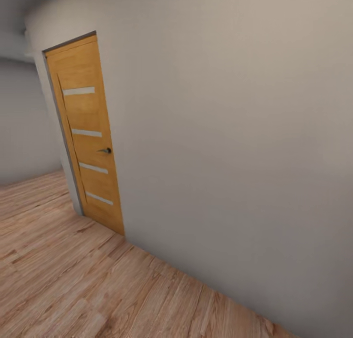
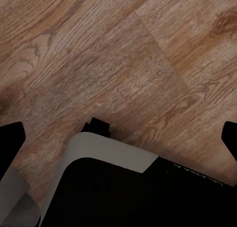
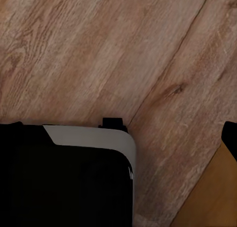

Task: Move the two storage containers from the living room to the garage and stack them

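Left gripper (image 2: 118,138) and right gripper (image 3: 118,138): black fingertips at the frame edges, jaws spread apart, empty, above the robot's black-and-white base (image 2: 108,153). Beneath: light wood plank floor (image 1: 73,279). Ahead: closed tan wooden door (image 1: 86,137) in a plain white wall (image 1: 235,132).

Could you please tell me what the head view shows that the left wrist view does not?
The head view alone shows a tan wooden door with pale horizontal strips and a dark handle, set in a plain white wall. The left wrist view alone shows a black and grey part of the robot's body, seen from close above. Both share the light wood plank floor.
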Motion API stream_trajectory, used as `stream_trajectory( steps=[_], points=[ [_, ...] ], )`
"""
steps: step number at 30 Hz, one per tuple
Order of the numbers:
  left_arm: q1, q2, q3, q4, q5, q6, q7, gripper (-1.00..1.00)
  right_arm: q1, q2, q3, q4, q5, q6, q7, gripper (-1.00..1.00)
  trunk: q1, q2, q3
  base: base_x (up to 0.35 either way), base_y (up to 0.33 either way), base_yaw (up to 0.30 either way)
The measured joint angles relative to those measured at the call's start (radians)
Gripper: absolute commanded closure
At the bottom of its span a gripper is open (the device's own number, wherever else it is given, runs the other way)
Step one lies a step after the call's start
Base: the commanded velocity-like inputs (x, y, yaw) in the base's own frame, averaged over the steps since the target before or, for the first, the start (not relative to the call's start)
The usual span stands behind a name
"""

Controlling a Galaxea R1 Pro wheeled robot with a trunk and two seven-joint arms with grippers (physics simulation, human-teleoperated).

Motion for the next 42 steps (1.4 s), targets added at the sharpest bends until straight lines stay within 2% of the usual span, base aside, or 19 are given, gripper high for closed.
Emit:
stream_trajectory(
  steps=[3,6,10,26,42],
  points=[
    [0.000,0.000,0.000,0.000,0.000,0.000,0.000,-1.00,0.000,0.001,0.001,0.000,0.018,-0.001,0.000,-1.00,0.000,0.000,0.000,0.000,0.000,0.275],
    [0.000,0.000,0.000,-0.001,0.000,0.000,0.000,-1.00,0.000,0.001,0.000,0.001,0.066,-0.001,-0.001,-1.00,0.000,0.000,0.000,0.000,0.000,0.275],
    [0.000,0.001,0.000,-0.001,0.000,0.000,0.000,-1.00,0.000,0.001,0.000,0.001,0.079,-0.002,-0.002,-1.00,0.000,0.000,0.000,0.000,0.000,0.275],
    [0.000,0.003,0.000,-0.001,0.000,0.000,0.000,-1.00,0.000,-0.003,0.000,0.000,0.085,-0.001,-0.001,-1.00,0.000,0.000,0.000,0.018,0.000,0.275],
    [0.000,0.004,0.000,0.000,-0.003,0.000,-0.001,-1.00,0.000,-0.004,0.000,0.000,0.085,-0.001,-0.001,-1.00,-0.001,0.000,0.000,0.291,0.000,0.275]
  ],
)
